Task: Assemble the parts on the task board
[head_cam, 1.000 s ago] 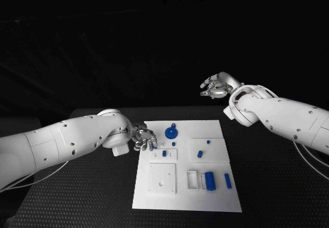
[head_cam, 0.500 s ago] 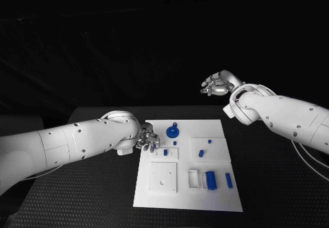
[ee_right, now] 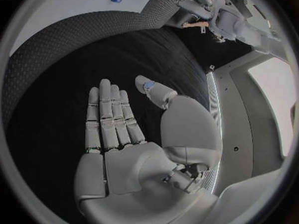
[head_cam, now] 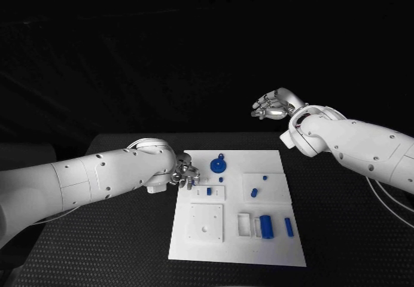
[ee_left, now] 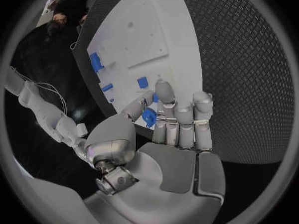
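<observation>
the left hand (head_cam: 183, 174) hung over the near-left edge of the white board (head_cam: 271, 251), fingers curled and close together, grasping nothing. just past its fingertips lay a round blue part (head_cam: 218, 164), and a small blue peg (head_cam: 209, 191) stood in a square block beside the hand. farther from it, three blue parts (head_cam: 267, 226) lay near the board's far corner. the board rested on the black surface (head_cam: 103, 251). the right hand (head_cam: 274, 104) was raised well above and beyond the board, released, its fingers flat and spread with nothing in them.
</observation>
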